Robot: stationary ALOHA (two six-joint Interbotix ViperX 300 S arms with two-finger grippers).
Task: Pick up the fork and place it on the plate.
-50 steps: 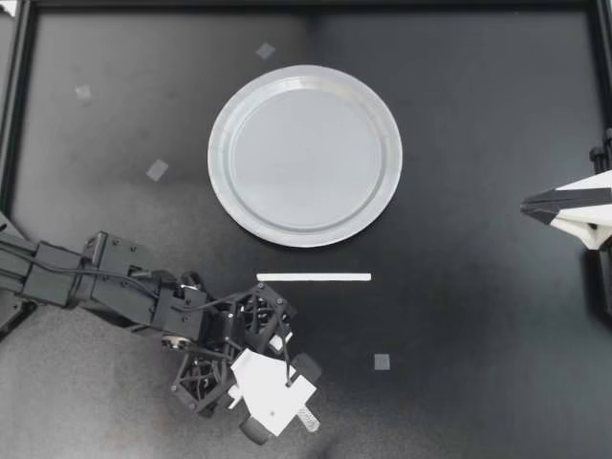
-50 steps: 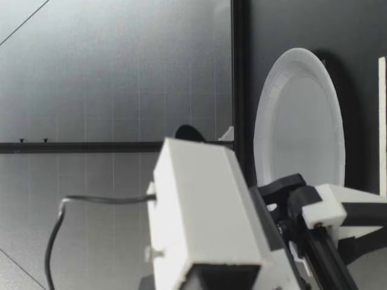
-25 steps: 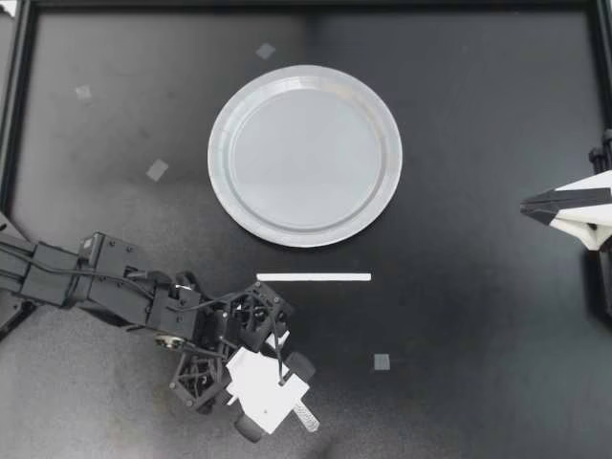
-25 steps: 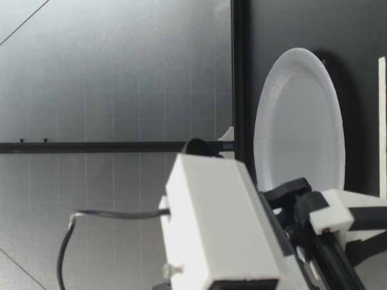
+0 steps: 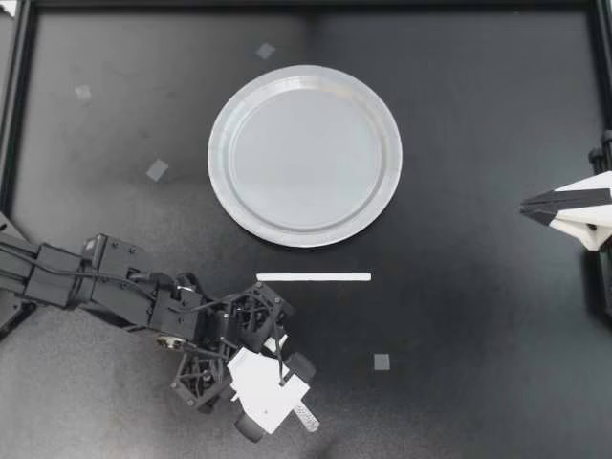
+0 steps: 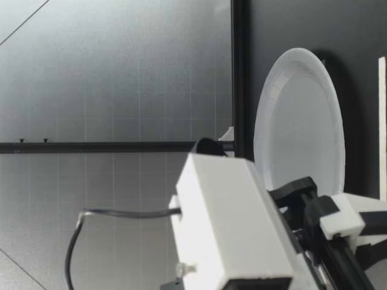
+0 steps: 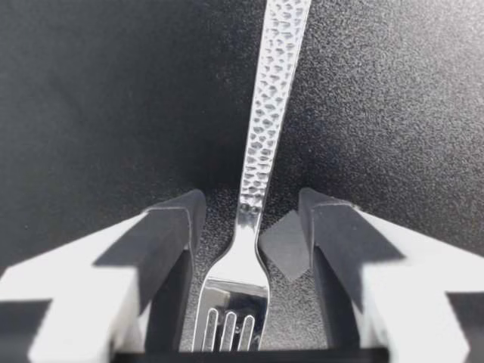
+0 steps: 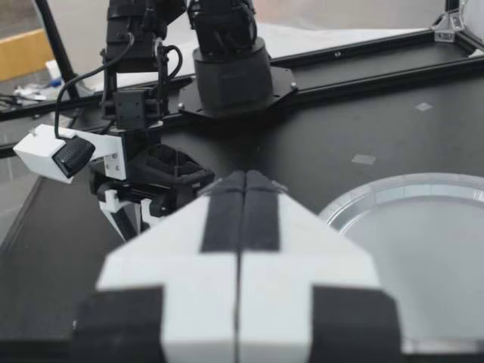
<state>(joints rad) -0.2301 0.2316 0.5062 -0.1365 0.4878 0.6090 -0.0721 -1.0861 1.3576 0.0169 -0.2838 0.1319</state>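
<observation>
The silver fork (image 7: 261, 151) lies flat on the black table near its front edge. In the top view only its handle tip (image 5: 306, 418) shows from under my left arm. My left gripper (image 5: 274, 398) points down over it. In the left wrist view my left gripper (image 7: 249, 234) is open and straddles the fork's neck, with a small gap at each finger pad (image 7: 172, 236). The tines lie back toward the wrist. The grey plate (image 5: 222, 124) sits empty at the table's middle back. My right gripper (image 5: 526, 204) rests shut at the right edge, and the right wrist view shows its fingertips (image 8: 243, 198) pressed together.
A white strip (image 5: 314, 277) lies between the plate and my left arm. Small tape squares (image 5: 382, 361) dot the table. A black frame (image 5: 306, 5) borders it. In the low view a white camera box (image 6: 236, 229) on an arm fills the near part, with the plate (image 6: 299, 121) behind it.
My left gripper's fingers have drawn closer together around the fork. My left wrist has shifted slightly. My right arm has not moved.
</observation>
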